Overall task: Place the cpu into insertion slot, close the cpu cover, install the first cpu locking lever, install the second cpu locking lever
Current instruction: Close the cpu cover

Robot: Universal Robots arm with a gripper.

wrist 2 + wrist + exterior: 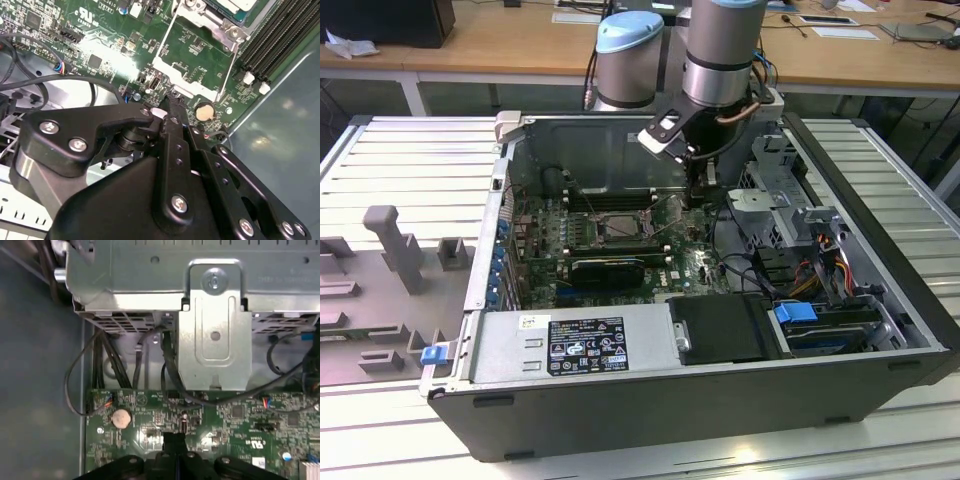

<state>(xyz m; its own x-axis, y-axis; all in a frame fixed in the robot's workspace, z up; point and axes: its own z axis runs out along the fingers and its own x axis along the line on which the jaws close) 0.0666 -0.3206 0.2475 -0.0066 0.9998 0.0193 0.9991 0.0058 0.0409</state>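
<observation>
In the exterior view the insertion slot [616,228] sits mid-board in the open computer case. My gripper [705,195] hangs low over the green motherboard, to the exterior view's right of the slot. In the second wrist view the black fingers [172,125] are pressed together, with my gripper [169,102] shut over small board parts and nothing seen between the fingers. Beyond it lies the slot's metal frame, the cpu cover [216,24], with the pale cpu [239,6] inside it. Thin wire levers [164,42] run beside the frame. The first wrist view shows my gripper [173,439] just above the board.
Long black memory slots [272,40] lie past the socket. A coin battery [121,417] sits close to the fingertips. A metal drive cage [215,315] and black cables [740,250] crowd the exterior view's right. A black card [608,268] and power supply [570,340] lie nearer.
</observation>
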